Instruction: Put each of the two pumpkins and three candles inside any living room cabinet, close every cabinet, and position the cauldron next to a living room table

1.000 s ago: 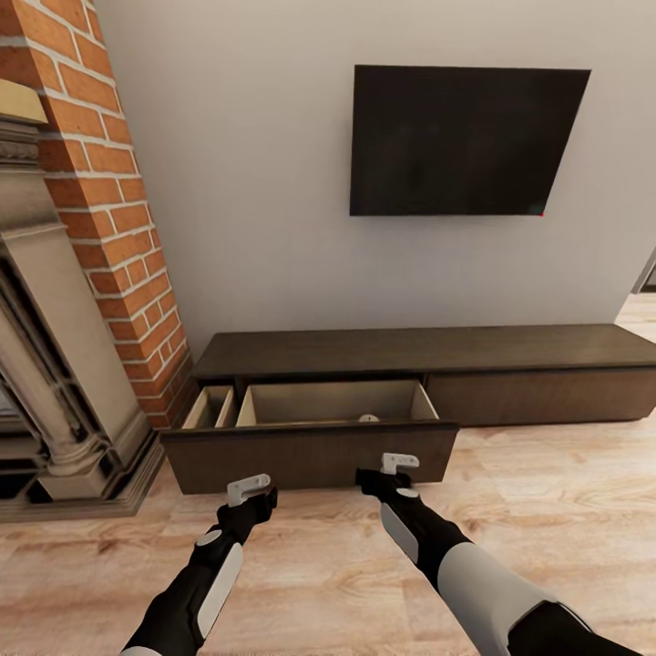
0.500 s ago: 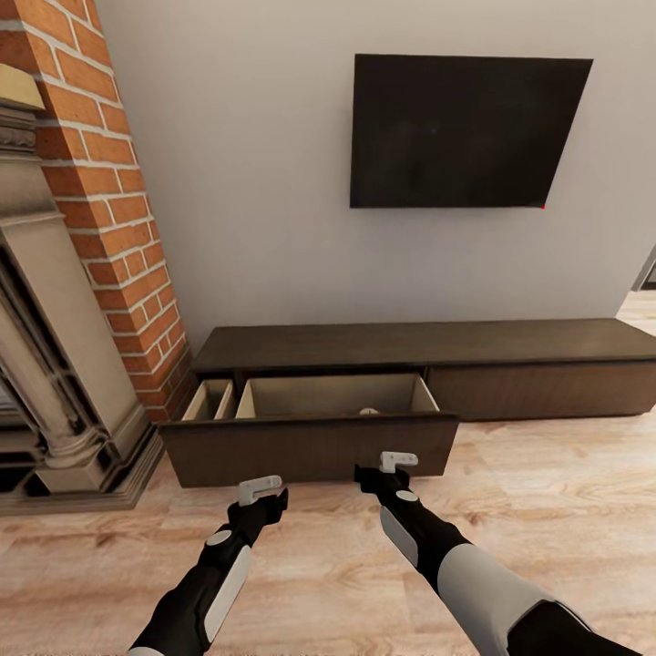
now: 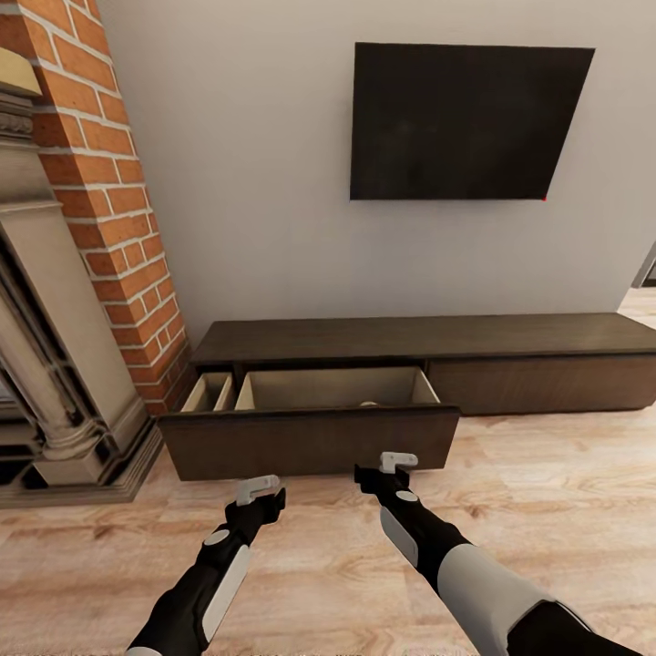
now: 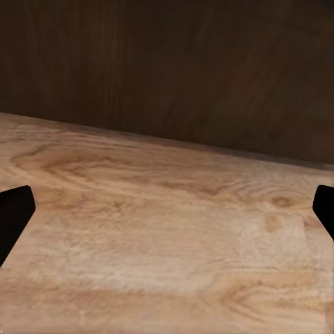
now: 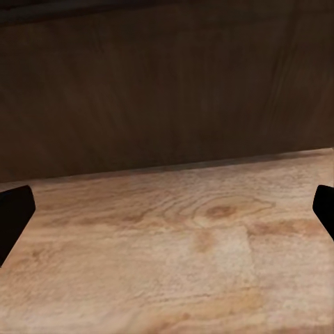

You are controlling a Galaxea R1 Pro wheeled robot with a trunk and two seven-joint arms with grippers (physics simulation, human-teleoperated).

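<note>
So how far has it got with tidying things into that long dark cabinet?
The cabinet has its drawer pulled open, and something small and pale peeks over the front, likely a candle. Nothing is in hand: the left gripper and right gripper hover open and empty before the drawer. Closing it remains, along with whatever else isn't in sight.

The drawer (image 3: 310, 442) of the cabinet (image 3: 538, 337) is open about as far as before, but less of its inside shows. The beige thing (image 3: 368, 403) at 12 o'clock from the right gripper (image 3: 398, 462) is now almost hidden behind the drawer front.
</note>
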